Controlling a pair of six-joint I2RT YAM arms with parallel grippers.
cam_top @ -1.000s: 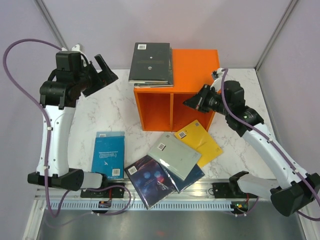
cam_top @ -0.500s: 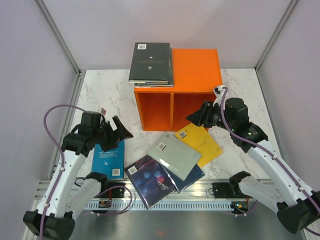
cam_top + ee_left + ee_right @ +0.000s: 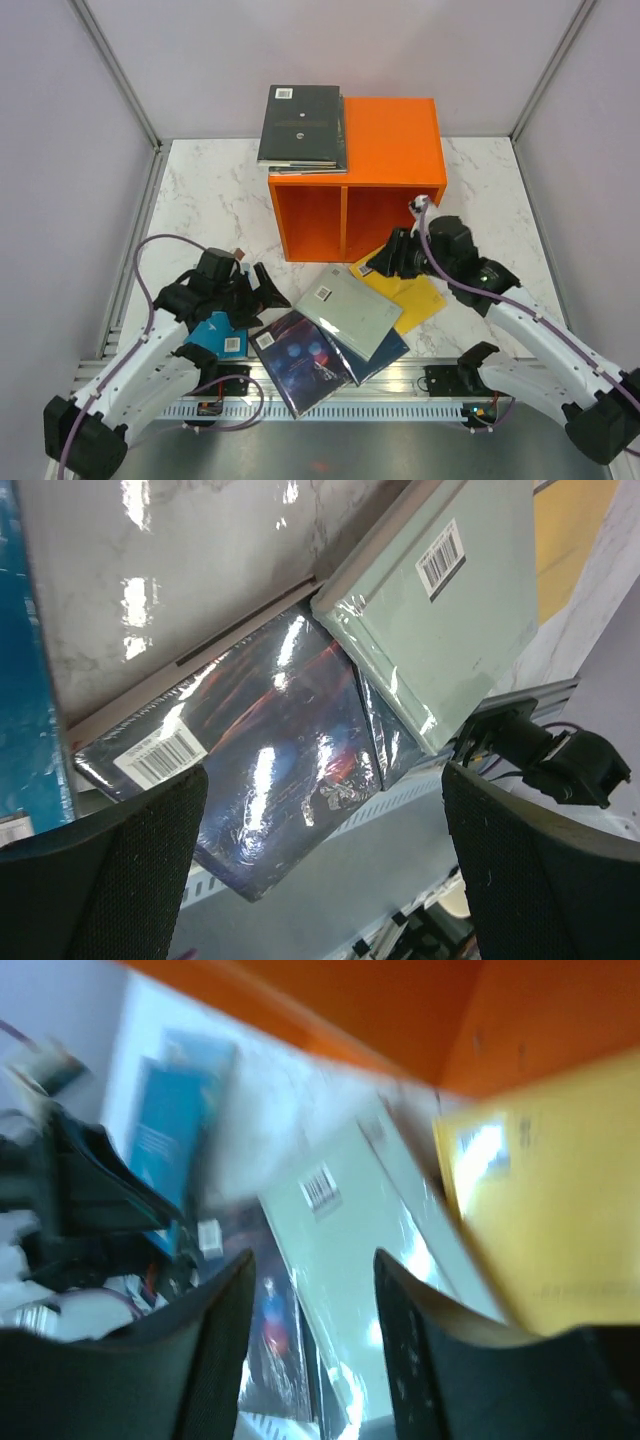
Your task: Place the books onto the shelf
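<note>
left gripper (image 3: pixel 322 810): jaws spread wide with nothing between them, low over the near left part of the table (image 3: pixel 220 200), above the teal book (image 3: pixel 218 330) and the space-print book (image 3: pixel 300 358).
right gripper (image 3: pixel 310 1310): fingers parted and empty, hanging over the yellow book (image 3: pixel 415 290), just in front of the right cubby.
shelf (image 3: pixel 390 130): orange, mid-table toward the far edge, open cubbies facing the arms.
dark stack (image 3: pixel 302 125): lies flat on the shelf's top, left side.
grey-green book (image 3: pixel 348 310): near the near edge, overlapping the space-print book and a navy book (image 3: pixel 385 352).
</note>
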